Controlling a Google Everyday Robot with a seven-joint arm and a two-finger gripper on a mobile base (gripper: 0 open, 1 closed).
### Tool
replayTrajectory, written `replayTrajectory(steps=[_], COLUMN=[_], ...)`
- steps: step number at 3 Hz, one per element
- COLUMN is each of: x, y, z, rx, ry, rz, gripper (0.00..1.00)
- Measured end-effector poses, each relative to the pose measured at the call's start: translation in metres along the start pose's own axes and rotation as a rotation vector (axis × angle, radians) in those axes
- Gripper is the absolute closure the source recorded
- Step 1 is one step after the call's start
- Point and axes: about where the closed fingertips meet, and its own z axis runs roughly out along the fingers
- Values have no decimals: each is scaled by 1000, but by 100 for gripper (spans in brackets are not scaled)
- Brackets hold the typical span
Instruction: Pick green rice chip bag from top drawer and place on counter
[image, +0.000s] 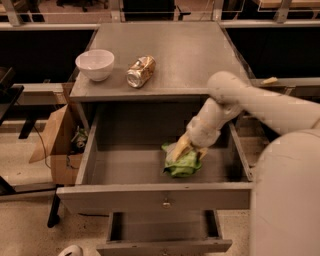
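The green rice chip bag (183, 164) is a crinkled light-green bag inside the open top drawer (155, 197), towards its right half. My gripper (184, 150) reaches down into the drawer from the right and is shut on the top of the bag, with a yellowish fingertip (179, 147) pressed against it. The arm hides part of the bag's upper edge. The grey counter (185, 50) is the cabinet's top, directly above the drawer.
A white bowl (95, 64) and a crushed gold-tan can (140, 71) stand on the counter's front left. A smaller lower drawer (162, 235) is partly open below. A cardboard box (57, 145) stands on the floor at the left.
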Motion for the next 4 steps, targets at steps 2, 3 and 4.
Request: replayTrajectory(steps=[2,3,4], x=[35,66,90], y=[-59,-77,-69], z=[-123,-194,-257], rx=[35,66,93], ry=[-232,-344,-439], rz=[78,74,24], gripper=[100,100,100])
